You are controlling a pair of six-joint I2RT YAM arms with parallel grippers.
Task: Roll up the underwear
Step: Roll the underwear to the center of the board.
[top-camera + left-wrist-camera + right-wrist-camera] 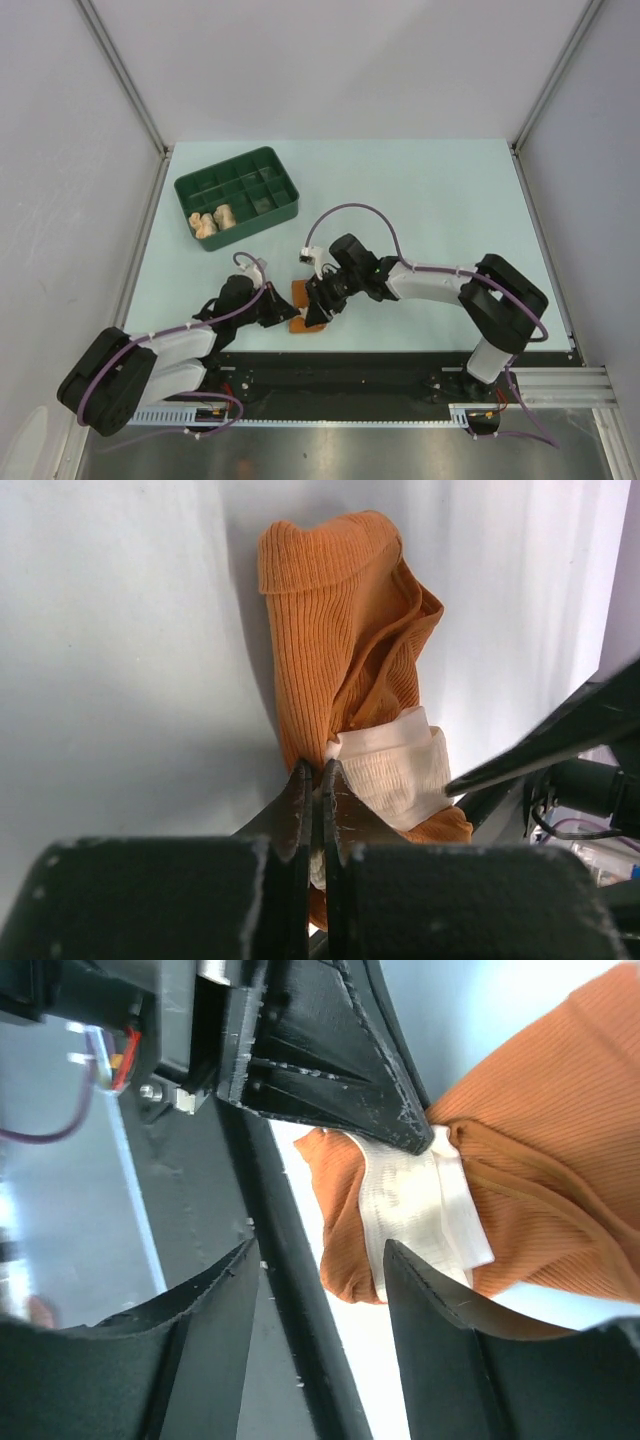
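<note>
Left gripper (318, 800): jaws are pressing together on the cream edging (395, 770) of the rust-orange ribbed cloth underwear (340, 650), pinching it at the bunched near end.

Right gripper (325, 1260): fingers are standing apart, straddling the same cream band and clamping nothing.

In the top view the two are meeting over the garment, left at its 9 o'clock, right at its 3 o'clock. The garment is lying partly folded on the pale blue-green table (420, 200), at the table's 6 o'clock, near the front edge.

Dark green plastic compartment tray (262, 218) is sitting at 10 o'clock, well apart, holding pale cloth rolls (205, 225) in its near-left compartments.

Judgement: the orange piece is being rolled, and the roll is looking loose. The next move is likely calling for the right fingers to close on the band and take over the hold while the left grip lets go.
</note>
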